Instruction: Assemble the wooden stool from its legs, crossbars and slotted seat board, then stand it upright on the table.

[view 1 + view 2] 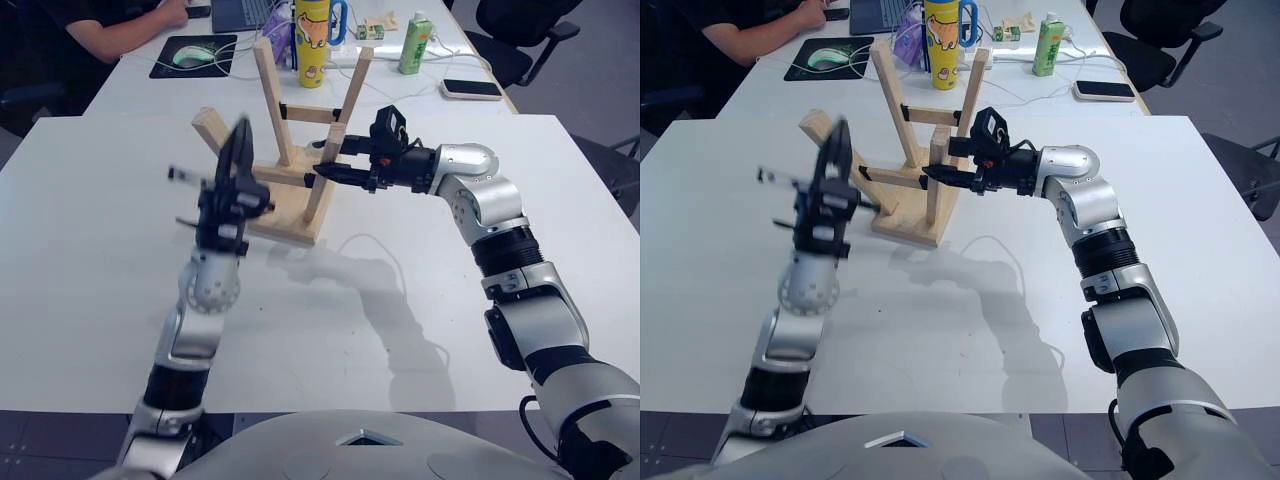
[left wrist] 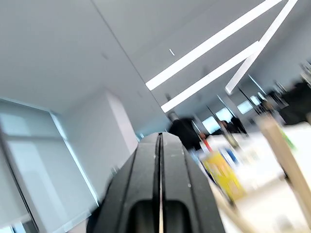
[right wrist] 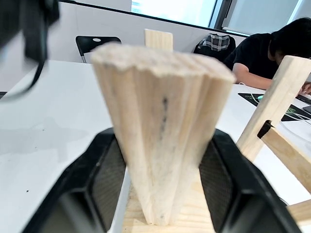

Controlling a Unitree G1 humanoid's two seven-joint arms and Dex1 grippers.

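on the white tabletop point(image 1: 420, 300), head views: wooden stool point(image 1: 300, 180) tipped over, seat board point(image 1: 290, 225) low on the surface, legs point(image 1: 272, 100) slanting up and away from me. my right pincer point(image 1: 328, 162) clamps one leg point(image 1: 348, 100) about halfway along. my left pincer point(image 1: 236, 160) hangs raised just beside the stool's left side. left wrist view: left fingers point(image 2: 146, 165) pressed together, empty. right wrist view: pads point(image 3: 109, 179) squeeze that leg from both sides.
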